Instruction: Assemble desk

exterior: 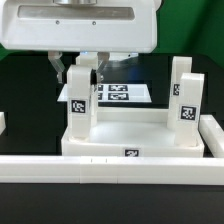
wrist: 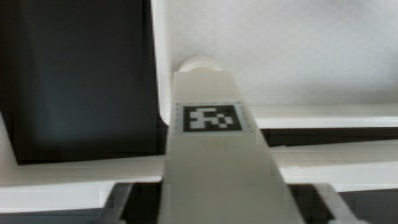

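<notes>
Near the bench's (exterior: 20, 75) front edge, behind the long low rail (exterior: 60, 166), your desk top (exterior: 125, 128) already carries four upright legs. Two legs stand free at the corners toward the exterior view's right. Another leg (exterior: 79, 95) sits at a corner on the opposite side with the gripper (exterior: 82, 70) around its upper end, jaws clamped on it. Judged from this, no leg remains to be fitted; the fourth stands behind the gripped one.
</notes>
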Controlling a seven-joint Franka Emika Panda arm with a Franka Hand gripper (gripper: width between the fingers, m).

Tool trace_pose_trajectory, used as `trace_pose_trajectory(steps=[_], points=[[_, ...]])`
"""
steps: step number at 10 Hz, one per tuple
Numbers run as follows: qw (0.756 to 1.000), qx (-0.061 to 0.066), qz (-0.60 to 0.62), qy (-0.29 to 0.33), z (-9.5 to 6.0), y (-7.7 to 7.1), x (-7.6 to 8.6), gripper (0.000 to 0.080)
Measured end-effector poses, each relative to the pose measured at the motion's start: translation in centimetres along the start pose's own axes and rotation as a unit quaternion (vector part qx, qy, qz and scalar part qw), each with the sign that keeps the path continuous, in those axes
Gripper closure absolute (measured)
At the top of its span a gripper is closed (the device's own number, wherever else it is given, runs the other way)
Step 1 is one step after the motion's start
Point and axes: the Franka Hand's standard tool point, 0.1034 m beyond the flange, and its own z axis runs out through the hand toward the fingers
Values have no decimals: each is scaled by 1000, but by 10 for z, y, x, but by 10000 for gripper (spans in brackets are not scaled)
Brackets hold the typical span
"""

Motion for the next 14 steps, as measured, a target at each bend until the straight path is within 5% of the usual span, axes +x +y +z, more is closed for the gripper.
trace_pose_trajectory(steps=[4,7,14], points=[[1000,1,21,0,0,0,0,510],[986,3,166,2,0,1,0,509],[875,10,484,5,2,0,1,509]])
